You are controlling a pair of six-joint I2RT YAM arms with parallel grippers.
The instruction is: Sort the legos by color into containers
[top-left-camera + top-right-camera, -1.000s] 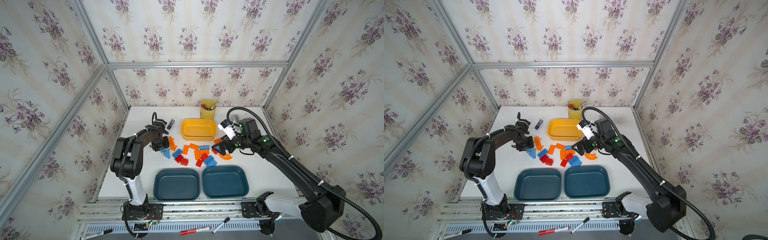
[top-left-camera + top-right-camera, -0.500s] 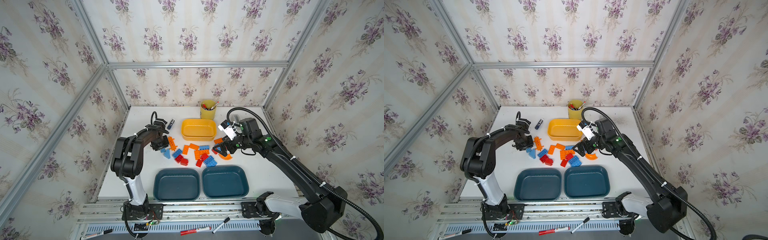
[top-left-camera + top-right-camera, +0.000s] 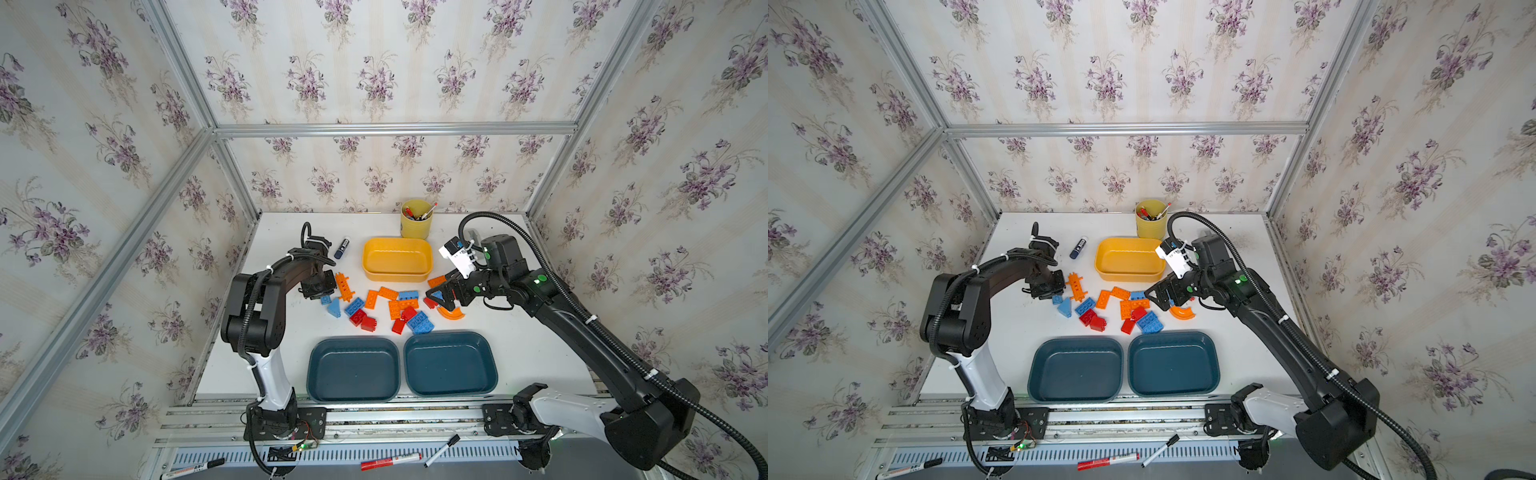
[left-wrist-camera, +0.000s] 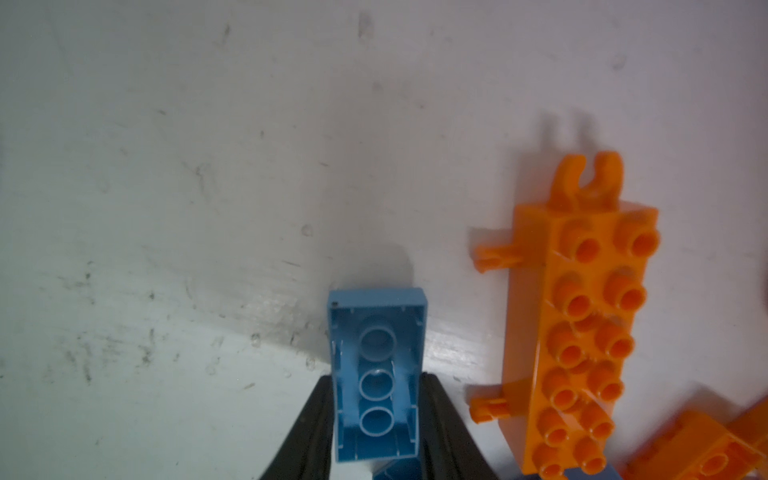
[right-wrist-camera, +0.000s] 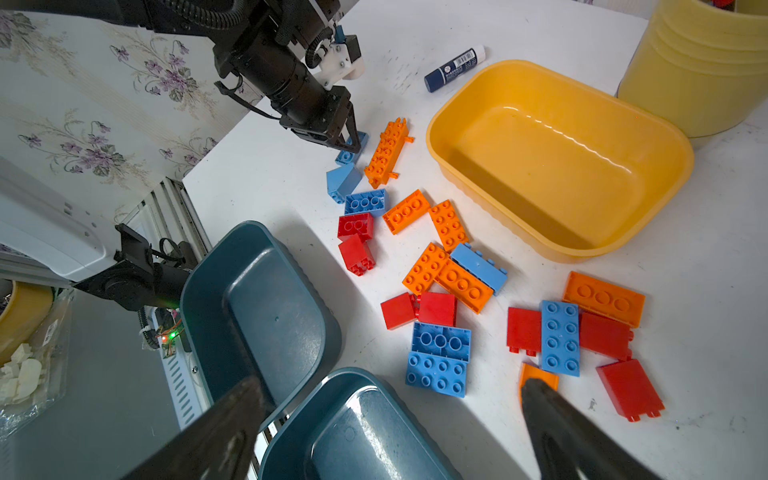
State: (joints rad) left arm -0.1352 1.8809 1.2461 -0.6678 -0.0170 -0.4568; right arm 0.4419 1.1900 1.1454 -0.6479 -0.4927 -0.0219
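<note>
My left pincer (image 4: 376,388) is closed on a light blue brick (image 4: 376,340) at the 9 o'clock edge of the pile (image 3: 395,309), just beside the long orange strip (image 4: 582,332). The pick is in hand, I judge; next I must lift it toward a teal tub (image 3: 353,370) at 6 o'clock.

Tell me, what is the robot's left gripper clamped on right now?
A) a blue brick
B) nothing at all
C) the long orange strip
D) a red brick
A: in the left wrist view the left gripper is shut with a finger on each side of a blue brick, whose hollow underside faces the camera.
</note>
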